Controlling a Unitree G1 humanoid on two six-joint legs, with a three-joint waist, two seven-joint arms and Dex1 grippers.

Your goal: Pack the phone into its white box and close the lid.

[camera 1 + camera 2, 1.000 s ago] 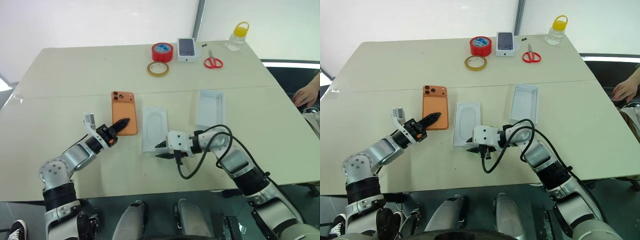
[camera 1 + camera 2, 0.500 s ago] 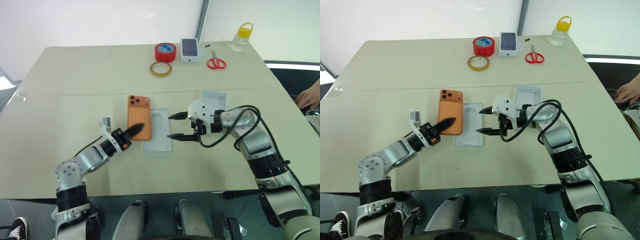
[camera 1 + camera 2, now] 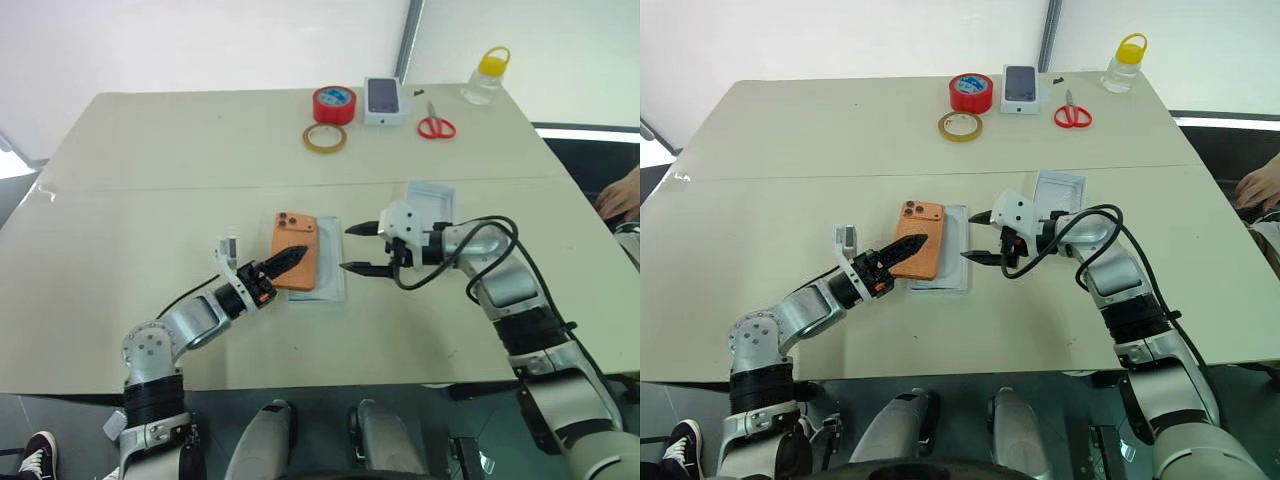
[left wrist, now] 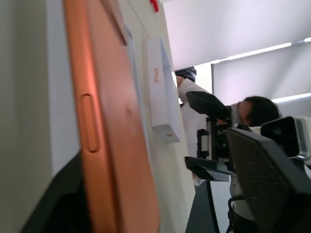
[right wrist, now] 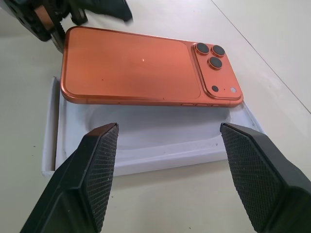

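The orange phone (image 3: 297, 232) lies back up, tilted across the left part of the white box (image 3: 333, 276), its camera end pointing away from me. My left gripper (image 3: 293, 256) reaches in level from the left at the phone's near end. In the left wrist view the phone (image 4: 112, 121) sits beside one finger, with the other finger standing well off, so the jaws are open. My right gripper (image 3: 346, 248) hovers open just right of the box, pointing at the phone (image 5: 136, 63), with nothing between its fingers. The lid (image 3: 430, 197) lies inner face up behind the right gripper.
At the table's far edge are a red tape roll (image 3: 332, 103), a tan tape ring (image 3: 325, 137), a small white box with a dark phone picture (image 3: 383, 98), red scissors (image 3: 436, 127) and a yellow-capped bottle (image 3: 485, 75). A person's hand (image 3: 622, 198) rests at the right edge.
The phone has slid right with my left gripper, from the table beside the box to lying over it. My right gripper rose from the box's near end, moved right and opened wider.
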